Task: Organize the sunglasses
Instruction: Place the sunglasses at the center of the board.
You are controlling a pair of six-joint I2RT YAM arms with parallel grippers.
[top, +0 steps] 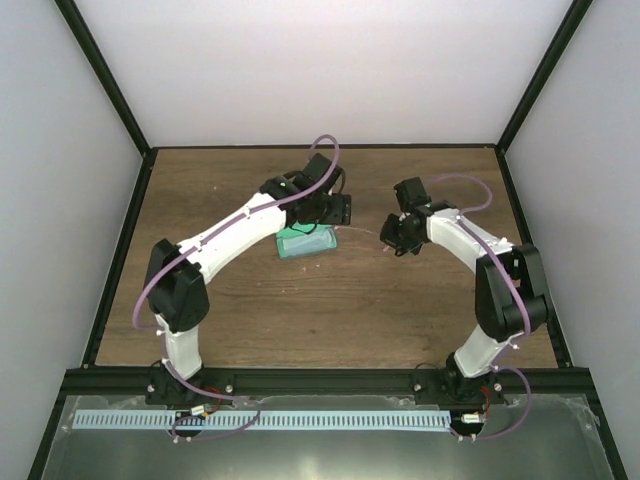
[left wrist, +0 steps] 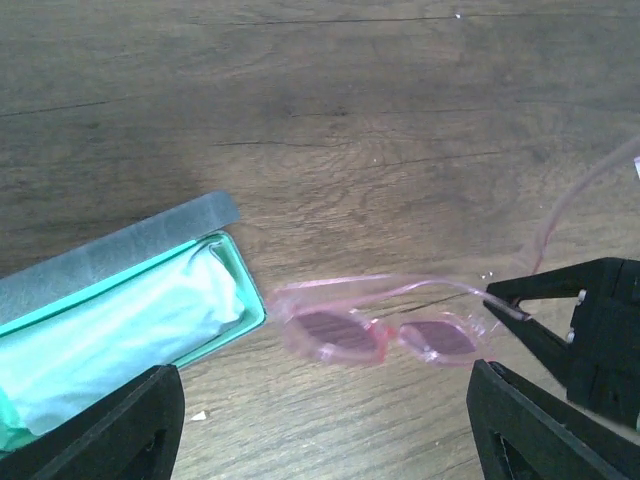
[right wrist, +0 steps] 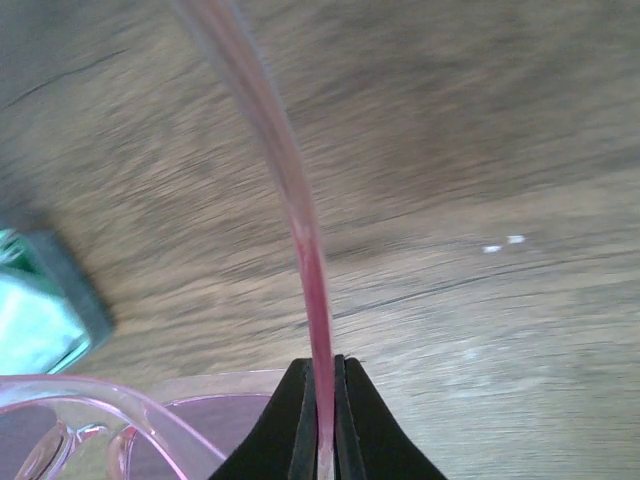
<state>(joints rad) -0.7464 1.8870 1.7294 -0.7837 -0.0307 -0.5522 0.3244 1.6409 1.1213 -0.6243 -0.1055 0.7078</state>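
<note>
A: Where are the sunglasses point(left wrist: 380, 335)?
B: Just beside the open case point(left wrist: 250, 300), front toward its corner. One temple point(left wrist: 400, 288) runs out to the right tool point(right wrist: 325, 385). Resting on the counter point(left wrist: 350, 120) or held just off it: cannot tell.
A: Tools?
B: Right tool pinched fully closed on that temple near its hinge. Left tool point(left wrist: 325, 410) hangs above, fingers point(left wrist: 120, 420) spread wide, nothing between them.
A: Handling?
B: Judged very light: thin, translucent pink plastic. The temple looks bowed in the right wrist view, so probably springy, not stiff. A temple grip gives poor control, since the frame can swing on the hinge and twist. Smooth plastic, likely to slip in a narrow pinch.
A: Better hold?
B: Across the front at the bridge, between the lenses point(left wrist: 330, 330), or on the frame by a hinge. Light squeeze only, and keep off the lens faces. Fold the temples before casing. The case already holds a pale cloth point(left wrist: 130, 330), so room looks tight.
</note>
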